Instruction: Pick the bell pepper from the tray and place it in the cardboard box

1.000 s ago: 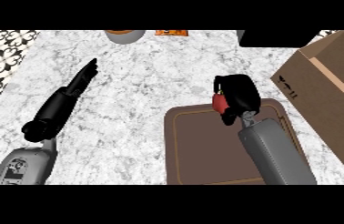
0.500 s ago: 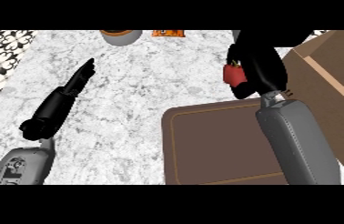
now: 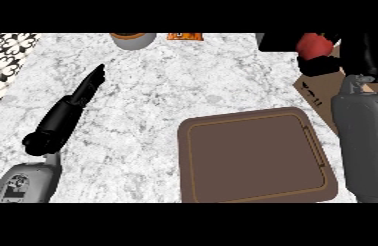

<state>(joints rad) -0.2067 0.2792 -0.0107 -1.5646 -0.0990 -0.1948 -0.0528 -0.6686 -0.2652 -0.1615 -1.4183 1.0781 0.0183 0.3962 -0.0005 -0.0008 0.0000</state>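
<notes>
My right hand [image 3: 334, 52] has its fingers curled round the red bell pepper [image 3: 313, 44] above the cardboard box [image 3: 319, 87]; I judge it light, smooth and slippery, best held across its body.

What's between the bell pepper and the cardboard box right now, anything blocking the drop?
Nothing visible. The right hand is curled round the red bell pepper, carried off the brown tray toward the cardboard box at the view's right edge. The box opening is mostly hidden by the forearm.

Sitting at the far edge of a marble counter [image 3: 184, 85]: grey bowl [image 3: 133, 40] with orange rim, beside an orange packet [image 3: 185, 36].
</notes>
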